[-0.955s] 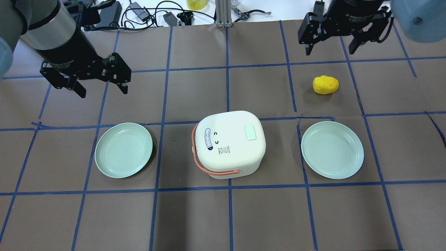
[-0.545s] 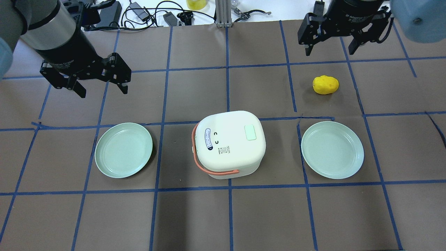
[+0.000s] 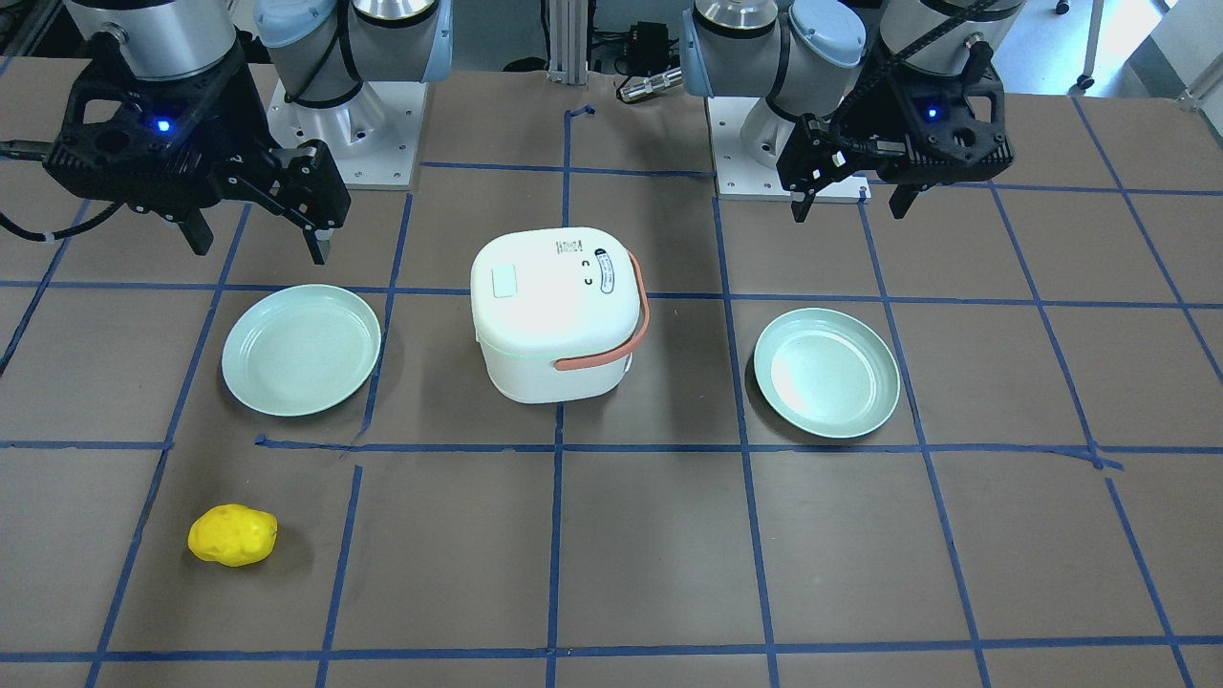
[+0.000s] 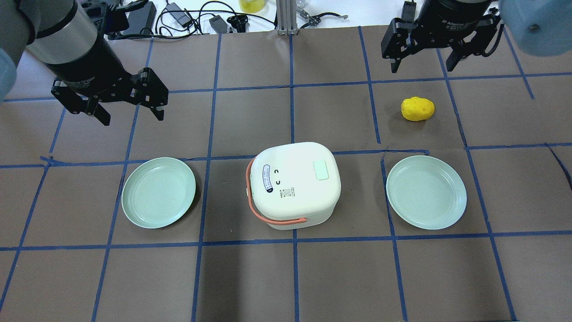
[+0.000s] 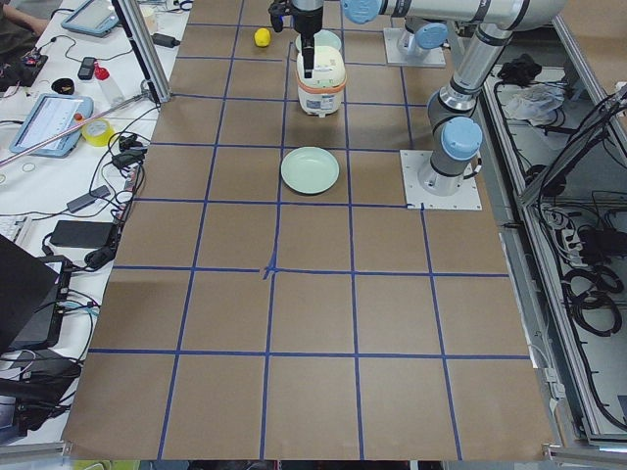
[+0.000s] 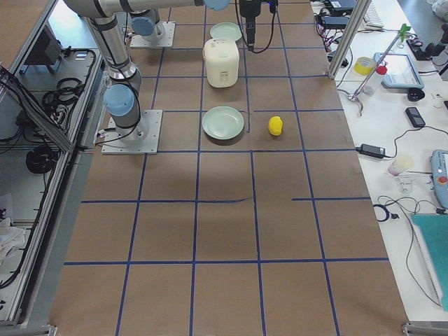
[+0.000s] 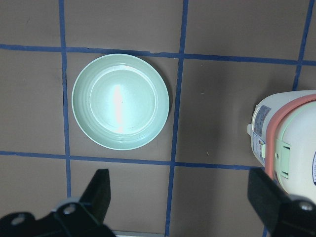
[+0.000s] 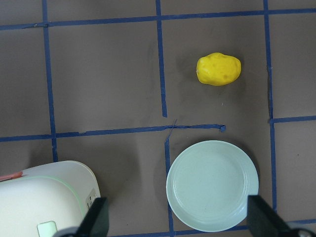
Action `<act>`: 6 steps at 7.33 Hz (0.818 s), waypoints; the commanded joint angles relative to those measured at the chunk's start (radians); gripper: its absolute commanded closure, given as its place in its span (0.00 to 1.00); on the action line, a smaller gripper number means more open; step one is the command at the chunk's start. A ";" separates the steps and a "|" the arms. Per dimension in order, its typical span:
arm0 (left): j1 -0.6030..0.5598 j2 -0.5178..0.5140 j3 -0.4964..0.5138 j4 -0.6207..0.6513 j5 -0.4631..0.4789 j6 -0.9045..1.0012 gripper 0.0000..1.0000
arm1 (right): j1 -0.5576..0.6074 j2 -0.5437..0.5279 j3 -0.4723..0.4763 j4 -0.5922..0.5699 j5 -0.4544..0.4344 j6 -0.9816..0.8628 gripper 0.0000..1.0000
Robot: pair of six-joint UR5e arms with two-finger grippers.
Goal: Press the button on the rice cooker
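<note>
**A:** From the left of the overhead view: the left tool hangs in the upper left, its fingers spread wide and holding nothing. Below it lies the left plate.

**B:** And the button?

**A:** It is on the lid of the rice cooker, mid-frame, on the lid's right half, away from the orange handle. Further right are the right plate and a yellow toy potato. The right tool, upper right, is also spread and empty.

**B:** What could go wrong?

**A:** Spread fingers may straddle the button or land on bare lid and press nothing. A slanted push could slide the cooker across the desk into a plate. The right tool's likely path also passes close to the potato.
</note>
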 commanded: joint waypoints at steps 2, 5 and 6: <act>0.000 0.000 0.000 0.000 0.000 0.000 0.00 | 0.001 0.000 0.004 0.022 -0.001 0.000 0.00; 0.000 0.000 0.000 0.000 0.000 -0.001 0.00 | 0.016 0.008 0.031 0.045 0.101 0.027 0.79; 0.000 0.000 0.000 0.000 0.000 0.000 0.00 | 0.035 0.003 0.051 0.046 0.112 0.038 0.85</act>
